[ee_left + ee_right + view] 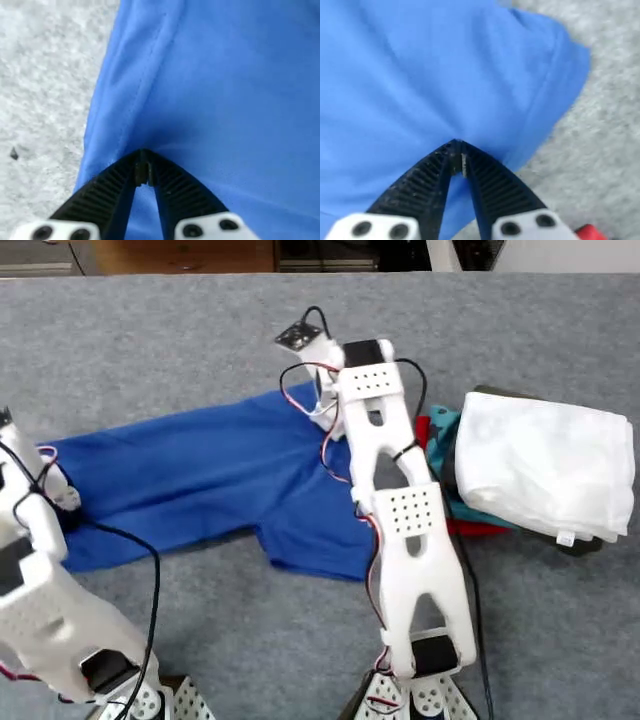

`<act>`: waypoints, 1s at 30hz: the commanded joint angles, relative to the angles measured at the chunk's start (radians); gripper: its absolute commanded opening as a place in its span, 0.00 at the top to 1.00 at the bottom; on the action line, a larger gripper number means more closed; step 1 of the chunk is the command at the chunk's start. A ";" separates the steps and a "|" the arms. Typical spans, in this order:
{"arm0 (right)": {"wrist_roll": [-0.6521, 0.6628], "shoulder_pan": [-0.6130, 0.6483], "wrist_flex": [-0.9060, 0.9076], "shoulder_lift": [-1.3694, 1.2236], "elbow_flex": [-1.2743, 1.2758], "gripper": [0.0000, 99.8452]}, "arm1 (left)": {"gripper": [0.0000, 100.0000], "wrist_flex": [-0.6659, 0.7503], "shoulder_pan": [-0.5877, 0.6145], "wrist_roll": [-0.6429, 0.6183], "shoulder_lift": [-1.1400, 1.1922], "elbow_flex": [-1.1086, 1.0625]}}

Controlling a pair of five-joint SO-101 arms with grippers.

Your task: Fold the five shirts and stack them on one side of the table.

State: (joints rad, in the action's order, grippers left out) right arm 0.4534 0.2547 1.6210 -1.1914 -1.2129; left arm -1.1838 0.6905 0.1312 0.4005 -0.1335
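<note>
Lying lengthwise left-to-right, blue shirt (200,475).

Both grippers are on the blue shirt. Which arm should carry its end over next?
Probably left. The left gripper is shut on the blue shirt at the end farthest from the stack; the right gripper holds the edge nearer it, a good anchor.

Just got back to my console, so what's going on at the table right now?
Both arms have the blue shirt, laid out on the grey table. The left claw is shut on its fabric at one end, the right claw at the far edge. A stack of folded shirts, white on top, sits at the table's right side. The blue one is only folded in half so far.
</note>
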 commanded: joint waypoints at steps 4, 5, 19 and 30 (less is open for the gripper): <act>0.054 -0.028 0.037 -0.008 -0.128 1.00 | 0.98 -0.126 0.028 0.064 0.059 0.270; 0.063 -0.022 0.057 0.001 -0.157 1.00 | 0.98 -0.149 0.020 0.063 0.059 0.296; 0.071 -0.010 0.104 0.222 -0.134 1.00 | 0.98 -0.282 -0.046 -0.015 0.073 0.600; 0.069 0.019 -0.267 0.082 -0.077 1.00 | 0.98 -0.018 -0.077 -0.146 0.257 0.603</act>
State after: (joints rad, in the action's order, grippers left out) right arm 0.5178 0.2593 1.4354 -1.0902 -1.2850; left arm -1.2344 0.6168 -0.0054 0.6322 0.4158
